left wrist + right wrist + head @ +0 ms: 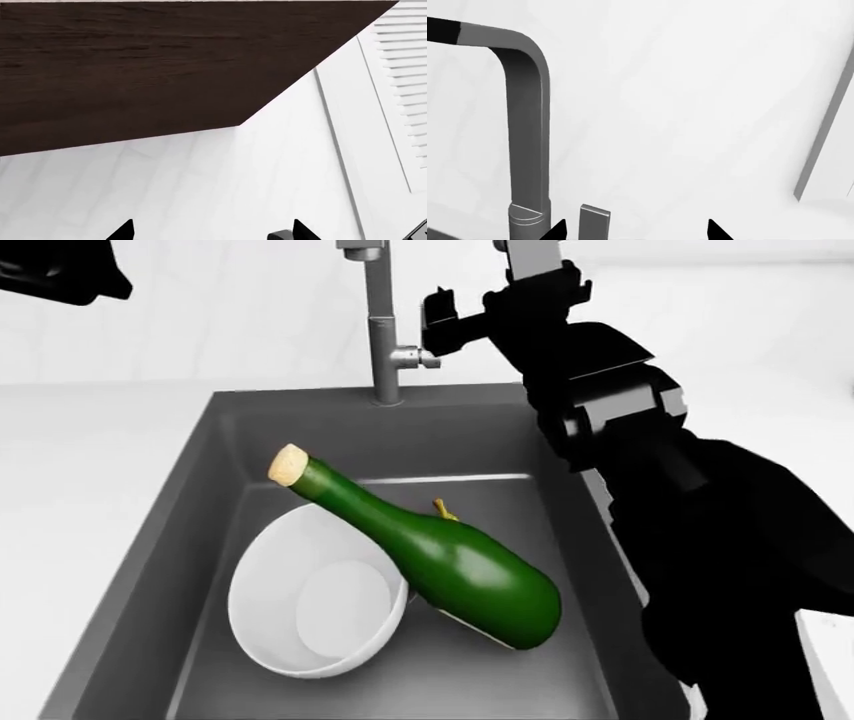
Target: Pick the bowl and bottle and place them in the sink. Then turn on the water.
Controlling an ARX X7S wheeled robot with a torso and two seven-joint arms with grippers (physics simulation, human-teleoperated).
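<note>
Right gripper (635, 231): its two black fingertips stood apart, with the grey lever between them; they held nothing.
Lever (594, 221): the flat grey lever was just beside one right fingertip (558, 230), inside the gap; contact could not be told.
Faucet (527, 130): a tall grey square spout, upright next to the lever, at the back rim of the sink in the head view.
Right arm (627, 430): black, it reached over the right side of the sink up to the faucet.
Left gripper (210, 231): the two tips were wide apart and empty, in front of a white wall and a dark wooden panel (133, 65).
Sink (174, 540): a dark grey basin.
Bottle (427, 550): it lay inside the sink, tilted, with the cork (287, 463) toward the back left, resting on the rim of the bowl.
Bowl (314, 600): white, inside the sink, tipped on its side, under the bottle.
Water: no stream was seen.
</note>
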